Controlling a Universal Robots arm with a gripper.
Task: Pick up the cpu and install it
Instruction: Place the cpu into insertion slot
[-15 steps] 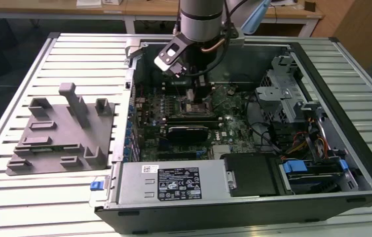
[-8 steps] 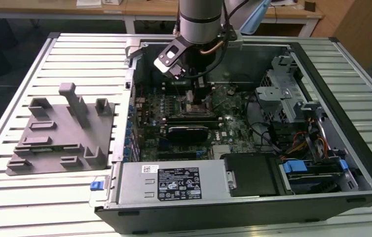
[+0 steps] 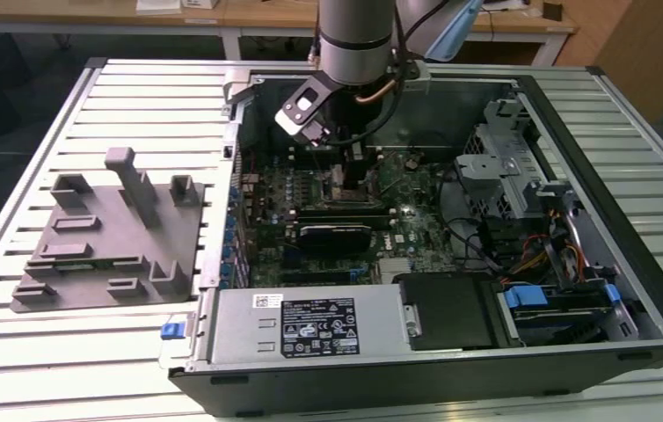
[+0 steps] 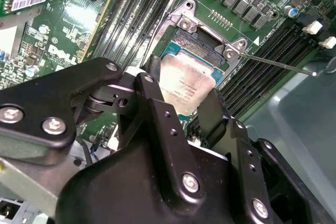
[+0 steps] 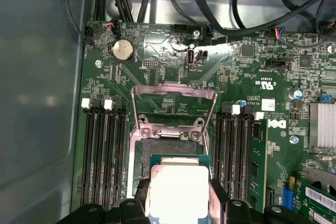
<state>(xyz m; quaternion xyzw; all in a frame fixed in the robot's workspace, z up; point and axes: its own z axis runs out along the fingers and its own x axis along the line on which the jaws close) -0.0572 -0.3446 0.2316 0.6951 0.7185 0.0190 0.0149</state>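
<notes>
The cpu point(image 5: 177, 191), a flat square chip with a pale silver top on a green edge, sits between my gripper's point(image 5: 178, 205) two black fingers point(image 5: 137, 199), which are shut on its sides. In the second wrist view the cpu point(image 4: 185, 83) hangs just over the dark square socket point(image 4: 203, 43), partly covering it. The socket point(image 5: 170, 148) has its metal frame point(image 5: 173, 94) swung up open. In the exterior view my gripper point(image 3: 349, 165) reaches down into the open computer case over the motherboard point(image 3: 408, 189).
Memory slots point(image 5: 102, 150) run along both sides of the socket, and black cables point(image 5: 220, 19) cross the board's edge. A thin metal lever point(image 4: 278, 64) sticks out from the socket. A large grey fixture point(image 3: 109, 237) lies on the slatted table at the exterior view's left.
</notes>
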